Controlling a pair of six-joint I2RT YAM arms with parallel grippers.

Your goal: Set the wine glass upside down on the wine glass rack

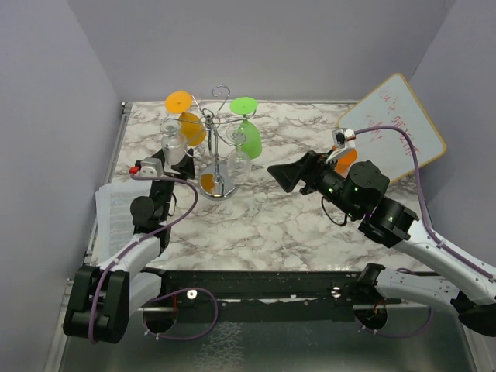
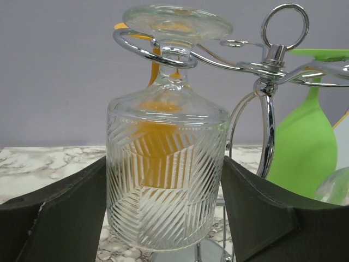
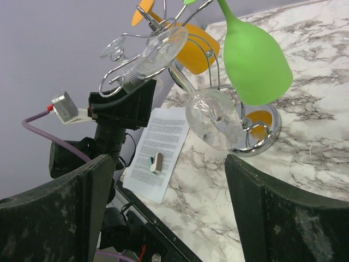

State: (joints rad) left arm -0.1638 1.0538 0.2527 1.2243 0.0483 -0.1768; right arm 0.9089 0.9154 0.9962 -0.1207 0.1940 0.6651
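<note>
The wine glass [image 2: 166, 174] is hung upside down on a curled arm at the left side of the wine glass rack [image 2: 267, 125], with its long axis vertical, the foot above the wire and the bowl below. The bowl is flanked by the 2 fingers of the left gripper [image 2: 163, 164], the nearer one, reaching from the near side; whether it is clamped or only touched cannot be told. The right gripper [image 3: 169, 158] is seen wide apart and empty, well to the right.

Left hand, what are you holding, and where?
Cannot tell: the left hand flanks the bowl of the clear wine glass, hung on the rack, maybe touching.
</note>
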